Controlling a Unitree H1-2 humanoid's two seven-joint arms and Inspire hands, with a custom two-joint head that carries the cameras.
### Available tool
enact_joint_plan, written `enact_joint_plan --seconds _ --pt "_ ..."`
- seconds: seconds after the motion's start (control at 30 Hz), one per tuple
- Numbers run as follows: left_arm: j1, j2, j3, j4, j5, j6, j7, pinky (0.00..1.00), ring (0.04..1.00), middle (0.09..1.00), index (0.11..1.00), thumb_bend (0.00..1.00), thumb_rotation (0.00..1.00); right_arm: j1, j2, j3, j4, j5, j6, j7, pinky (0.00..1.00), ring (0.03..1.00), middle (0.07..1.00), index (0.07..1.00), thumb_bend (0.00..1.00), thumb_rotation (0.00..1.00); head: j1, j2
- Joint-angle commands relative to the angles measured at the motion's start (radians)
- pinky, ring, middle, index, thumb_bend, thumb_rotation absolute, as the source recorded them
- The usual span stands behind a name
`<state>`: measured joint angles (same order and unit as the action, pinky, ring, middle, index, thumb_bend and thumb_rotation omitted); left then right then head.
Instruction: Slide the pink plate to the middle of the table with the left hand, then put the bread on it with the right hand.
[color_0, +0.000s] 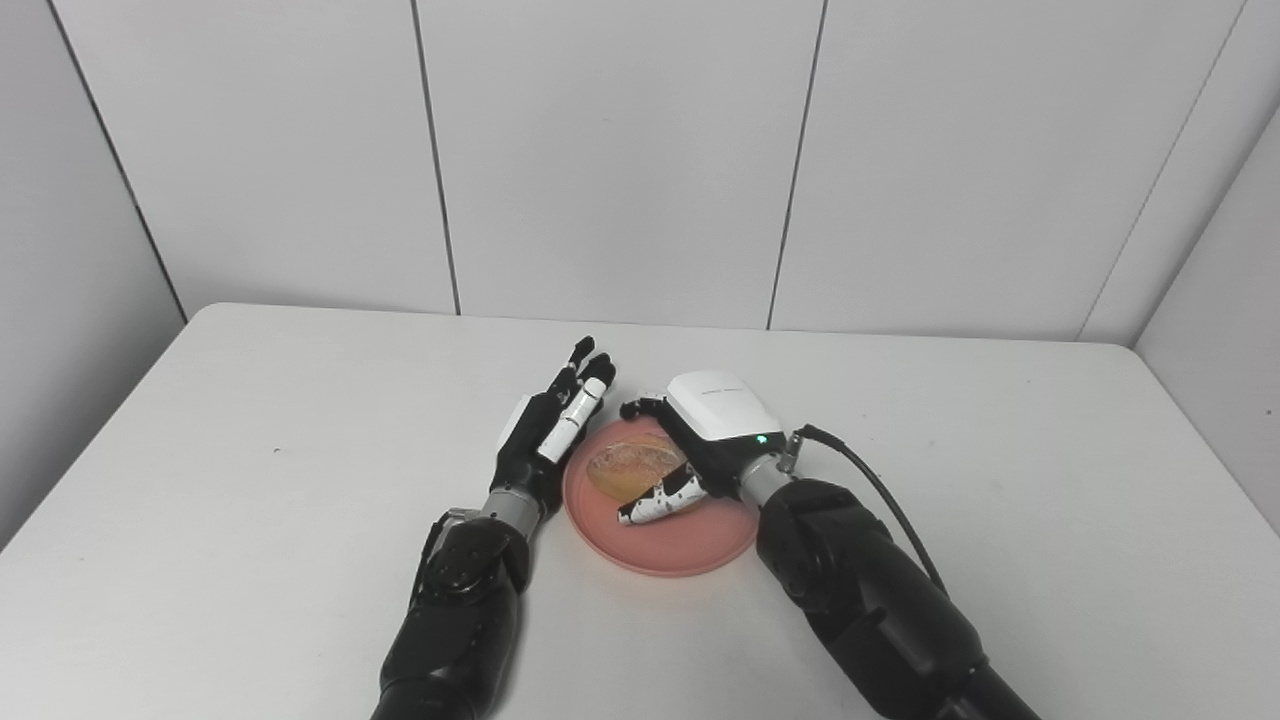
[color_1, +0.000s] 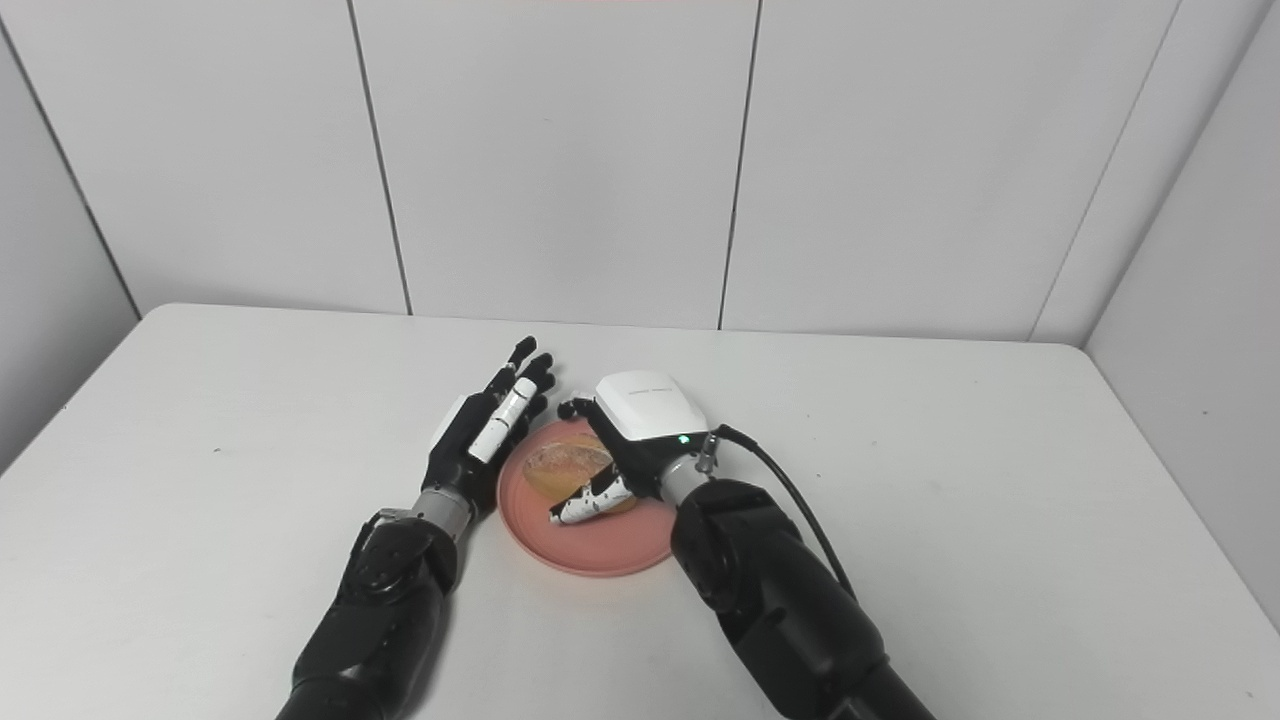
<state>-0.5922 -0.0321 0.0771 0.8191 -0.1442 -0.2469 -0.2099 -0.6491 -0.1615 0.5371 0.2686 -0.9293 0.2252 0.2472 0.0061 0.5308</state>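
The pink plate (color_0: 690, 545) lies near the middle of the white table (color_0: 300, 420). The bread (color_0: 630, 465), a golden-brown roll, rests on the plate's far half. My right hand (color_0: 705, 430) is over the bread. Its thumb lies along the bread's near side and its fingers reach round the far side, but it is open around the bread. My left hand (color_0: 550, 430) is open with straight fingers, standing on its edge right beside the plate's left rim. The same scene shows in the right eye view, with the bread (color_1: 565, 465) on the plate (color_1: 600, 550).
A black cable (color_0: 880, 490) runs from my right wrist back along the forearm. Grey panel walls stand behind the table and at both sides. Nothing else lies on the table.
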Motion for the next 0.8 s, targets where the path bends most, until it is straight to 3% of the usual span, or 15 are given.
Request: enact_joint_plan --seconds 0.0,0.37,0.47,0.6,0.77 --pt "0.075 -0.017 -0.001 0.065 -0.020 0.004 -0.017 1.00 0.968 0.949 0.990 0.70 0.66 -0.054 -0.010 -0.005 -0.031 -0.025 0.012 -0.003 0.98 0.931 0.915 0.815 1.00 0.49 0.000 0.001" --pt "0.085 -0.007 -0.013 0.048 -0.010 0.003 -0.015 0.96 0.933 0.943 0.976 0.71 0.68 -0.047 -0.008 -0.048 -0.039 -0.006 0.009 -0.003 0.88 0.922 0.917 0.810 1.00 0.45 -0.013 0.004" --pt "0.088 -0.005 -0.012 0.046 -0.012 -0.001 -0.014 0.96 0.935 0.946 0.976 0.71 0.68 -0.036 -0.003 -0.065 -0.040 0.010 -0.014 -0.041 0.85 0.908 0.907 0.802 1.00 0.45 -0.019 0.005" --pt "0.090 -0.007 -0.009 0.046 -0.010 -0.010 -0.002 0.94 0.926 0.926 0.967 0.74 0.70 -0.010 0.017 -0.110 -0.018 0.081 -0.085 -0.153 0.71 0.834 0.845 0.778 0.95 0.59 -0.020 0.006" --pt "0.095 -0.024 0.010 0.009 -0.018 0.002 0.038 0.95 0.939 0.925 0.971 0.78 0.80 0.030 0.040 -0.193 0.034 0.232 -0.257 -0.310 0.64 0.780 0.805 0.794 0.83 0.79 -0.018 0.007"
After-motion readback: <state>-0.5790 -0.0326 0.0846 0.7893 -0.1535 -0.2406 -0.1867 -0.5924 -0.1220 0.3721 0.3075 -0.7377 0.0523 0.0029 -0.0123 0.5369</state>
